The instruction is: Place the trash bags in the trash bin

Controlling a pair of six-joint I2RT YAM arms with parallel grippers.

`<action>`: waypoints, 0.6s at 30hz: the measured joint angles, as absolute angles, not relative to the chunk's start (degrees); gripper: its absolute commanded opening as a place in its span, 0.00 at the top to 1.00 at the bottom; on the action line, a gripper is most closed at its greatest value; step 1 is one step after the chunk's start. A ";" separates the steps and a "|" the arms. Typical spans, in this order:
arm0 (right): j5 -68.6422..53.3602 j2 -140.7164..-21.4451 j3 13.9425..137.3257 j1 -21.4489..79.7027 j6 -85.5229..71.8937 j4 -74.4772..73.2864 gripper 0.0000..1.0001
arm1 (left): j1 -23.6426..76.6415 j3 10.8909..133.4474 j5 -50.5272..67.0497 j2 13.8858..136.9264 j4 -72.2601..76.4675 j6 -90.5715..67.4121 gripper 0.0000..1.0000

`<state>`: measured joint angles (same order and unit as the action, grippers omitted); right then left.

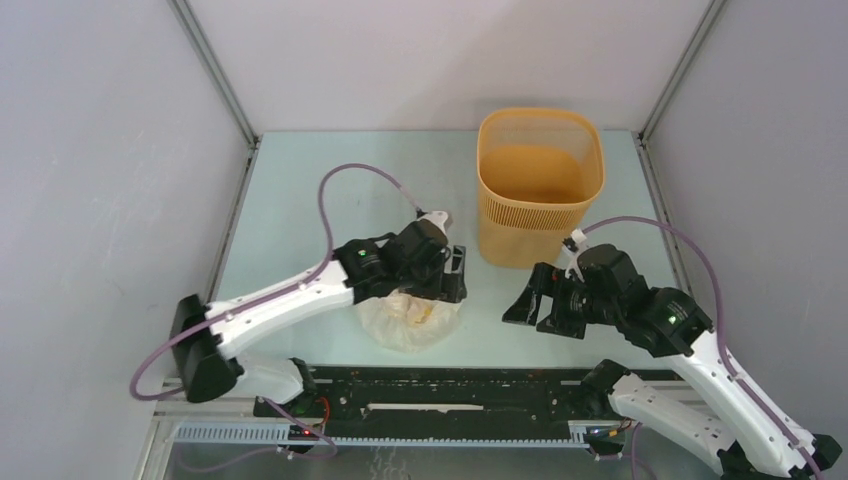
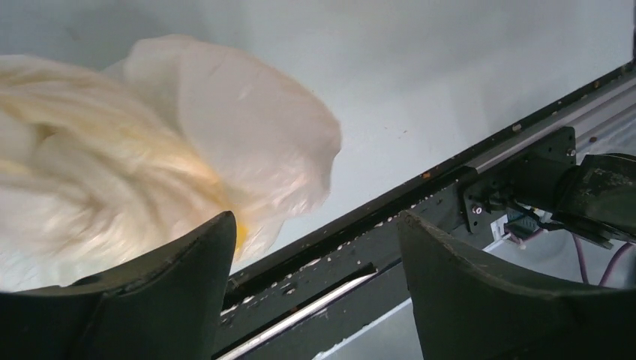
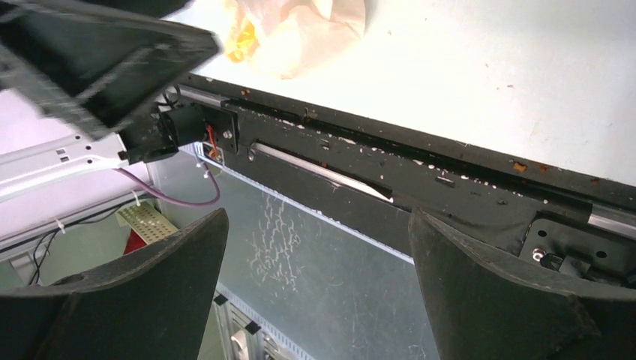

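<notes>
One trash bag (image 1: 408,322), a white translucent bundle with something yellow inside, lies on the table near the front rail. It fills the left of the left wrist view as the trash bag (image 2: 150,142). My left gripper (image 1: 452,283) hovers right over the bag's right side, jaws open and nothing between them. In its own view the left gripper (image 2: 316,221) has the bag just outside its left finger (image 2: 187,285). The orange-tan mesh trash bin (image 1: 540,215) stands upright at the back centre-right. My right gripper (image 1: 535,308) is open in front of the bin, holding nothing.
The black front rail (image 1: 450,385) runs along the table's near edge, below both grippers. In the right wrist view my open right gripper (image 3: 319,217) looks past the rail (image 3: 420,176) over the edge, with the bag (image 3: 300,30) at top. Grey walls enclose the table.
</notes>
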<state>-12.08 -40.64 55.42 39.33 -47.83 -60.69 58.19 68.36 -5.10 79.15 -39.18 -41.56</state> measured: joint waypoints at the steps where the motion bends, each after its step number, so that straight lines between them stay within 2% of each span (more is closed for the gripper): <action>1: -12.64 -40.86 55.07 39.18 -47.79 -60.55 0.00 | 57.93 68.27 -6.11 77.28 -40.58 -41.52 0.15; 6: -15.31 -44.75 54.08 39.62 -47.44 -58.98 0.00 | 52.23 63.29 -8.95 63.88 -44.38 -41.89 0.05; 12: -17.93 -53.65 54.04 43.40 -47.57 -52.05 0.00 | 36.82 50.94 -6.90 50.74 -45.56 -45.43 0.04; 15: -17.67 -57.98 54.11 46.41 -47.99 -48.80 0.00 | 32.32 45.84 -3.49 49.91 -44.56 -48.03 0.07; 18: -14.72 -62.39 55.70 49.91 -48.14 -48.38 0.00 | 31.29 42.94 -0.40 52.16 -42.48 -50.06 0.15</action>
<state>-14.72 -62.39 55.70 49.91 -48.14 -48.38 31.29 42.94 -0.40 52.16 -42.48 -50.06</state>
